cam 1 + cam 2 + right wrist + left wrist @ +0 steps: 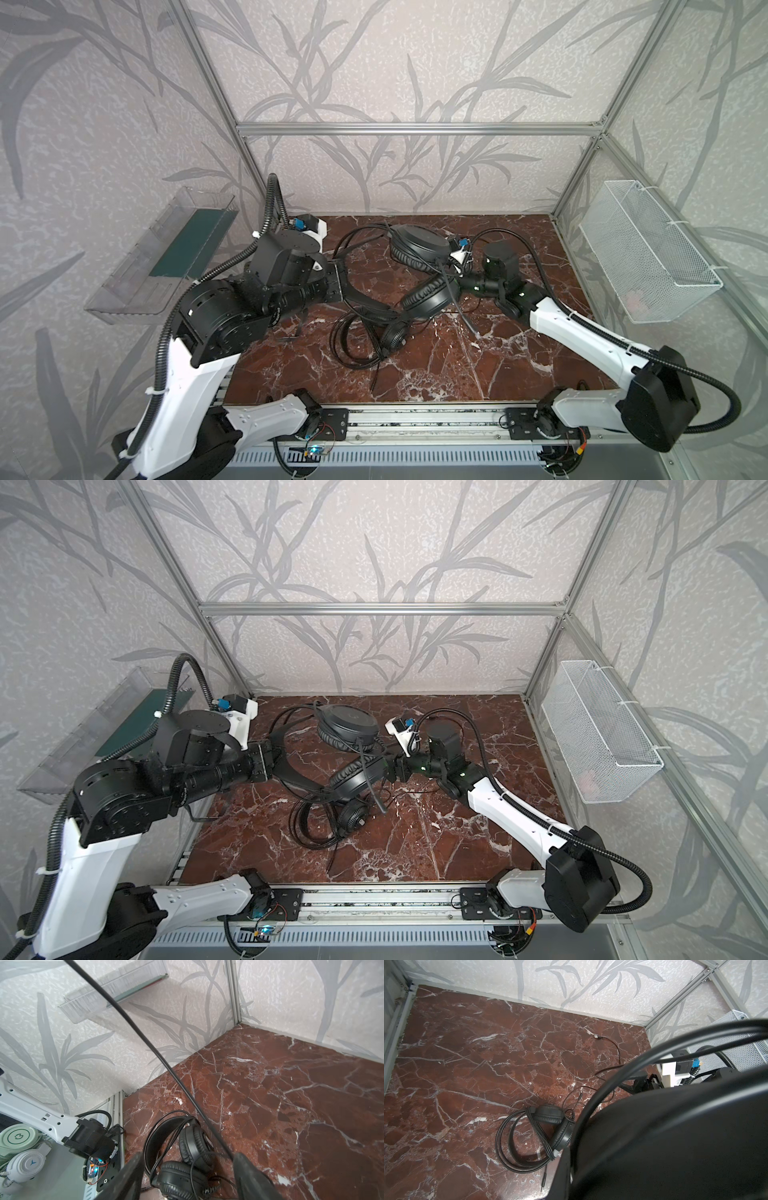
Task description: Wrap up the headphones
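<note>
Winding the loose cable (467, 316) round the raised headset (419, 249) looks like the step in hand. In both top views the left gripper (341, 286) is clamped on that headset's headband. It holds the headset off the marble table (519, 374), just 12 o'clock of centre. The right gripper (456, 285) sits against the lower earcup on its 3 o'clock side. A second headset (394, 337) lies at 6 o'clock of the first, its cable seemingly wound already. A clear tray (166, 257) hangs at 9 o'clock and a mesh basket (648, 257) at 3 o'clock.

The left wrist view is partly blocked by the held headband. The second headset (550, 1126) shows beyond it, flat on the table.

In the right wrist view the right jaws stand wide with nothing between them, and the cable (145, 1043) slants down to the tip of one finger (249, 1176).

To do the step well, the right gripper should probably pinch the cable close to the earcup and carry it taut round both cups. It should steer clear of the lying headset's loops, and the left should hold firm.

Count: two black headsets, two grippers, one tray, one basket
</note>
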{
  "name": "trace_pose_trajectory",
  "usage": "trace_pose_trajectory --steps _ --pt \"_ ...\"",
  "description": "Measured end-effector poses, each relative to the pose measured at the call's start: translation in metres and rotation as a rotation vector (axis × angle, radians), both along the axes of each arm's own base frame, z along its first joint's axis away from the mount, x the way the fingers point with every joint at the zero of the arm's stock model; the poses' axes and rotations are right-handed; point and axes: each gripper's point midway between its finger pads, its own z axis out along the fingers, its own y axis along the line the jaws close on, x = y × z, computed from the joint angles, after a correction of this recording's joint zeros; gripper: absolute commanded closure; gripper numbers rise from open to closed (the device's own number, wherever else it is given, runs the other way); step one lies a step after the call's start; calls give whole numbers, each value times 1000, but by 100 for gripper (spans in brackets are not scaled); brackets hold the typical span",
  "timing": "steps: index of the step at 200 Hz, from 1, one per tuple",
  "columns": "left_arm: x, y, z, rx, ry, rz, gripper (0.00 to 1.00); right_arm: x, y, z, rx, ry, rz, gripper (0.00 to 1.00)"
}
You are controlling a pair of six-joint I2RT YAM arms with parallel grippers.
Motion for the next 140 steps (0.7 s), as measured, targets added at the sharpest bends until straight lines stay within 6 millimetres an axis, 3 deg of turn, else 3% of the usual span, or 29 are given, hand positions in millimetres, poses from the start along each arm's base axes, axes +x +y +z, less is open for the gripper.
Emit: trace_pose_trajectory --steps 61,110,140 --pt "-1 5 2 27 31 14 100 8 -19 -49 -52 8 -135 24" --pt "3 6 -2 39 55 21 100 26 -22 -55 -50 -46 -205 26" --pt "4 7 -2 36 62 29 100 38 -20 -71 -78 -55 -230 31"
